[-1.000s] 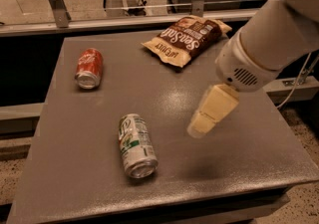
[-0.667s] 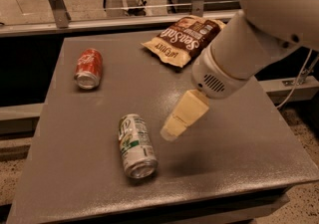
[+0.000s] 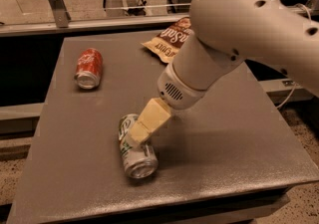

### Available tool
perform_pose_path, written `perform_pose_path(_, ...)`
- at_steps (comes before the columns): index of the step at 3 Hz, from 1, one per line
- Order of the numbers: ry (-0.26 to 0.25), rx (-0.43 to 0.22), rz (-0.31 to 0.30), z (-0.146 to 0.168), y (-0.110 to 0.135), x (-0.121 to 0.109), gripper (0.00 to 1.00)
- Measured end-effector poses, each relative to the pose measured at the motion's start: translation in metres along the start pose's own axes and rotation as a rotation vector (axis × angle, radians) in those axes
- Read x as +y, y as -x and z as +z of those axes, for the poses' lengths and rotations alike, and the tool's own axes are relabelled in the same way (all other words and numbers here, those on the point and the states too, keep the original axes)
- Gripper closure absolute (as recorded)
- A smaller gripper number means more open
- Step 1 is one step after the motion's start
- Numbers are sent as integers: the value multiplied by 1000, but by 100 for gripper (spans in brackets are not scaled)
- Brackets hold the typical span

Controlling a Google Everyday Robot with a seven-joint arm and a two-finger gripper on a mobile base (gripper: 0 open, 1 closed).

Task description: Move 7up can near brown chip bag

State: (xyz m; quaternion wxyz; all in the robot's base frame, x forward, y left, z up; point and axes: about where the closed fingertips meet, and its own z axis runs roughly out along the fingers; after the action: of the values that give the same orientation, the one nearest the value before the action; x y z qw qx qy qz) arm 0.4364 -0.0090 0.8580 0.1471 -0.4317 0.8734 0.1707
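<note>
Silver-white 7up can (image 3: pixel 138 157) with green lettering lies on its side, front-left on grey tabletop (image 3: pixel 239 133), long axis front-to-back, silver end toward front edge. Tan gripper (image 3: pixel 134 140) over its far half; can't tell its grasp state.

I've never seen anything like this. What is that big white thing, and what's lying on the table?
The big white shape is a robot arm. Its tan tip, the end effector, is down at a 7up can lying on its side on the grey table; whether it grips the can, I can't tell. A red cola can lies at the far left, a brown chip bag at the far edge, partly behind the arm. One camera looks down on it all.
</note>
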Motion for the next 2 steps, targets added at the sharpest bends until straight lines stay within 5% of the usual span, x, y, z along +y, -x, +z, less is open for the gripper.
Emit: perform_pose_path(2,29,54,114,33,8,22,0)
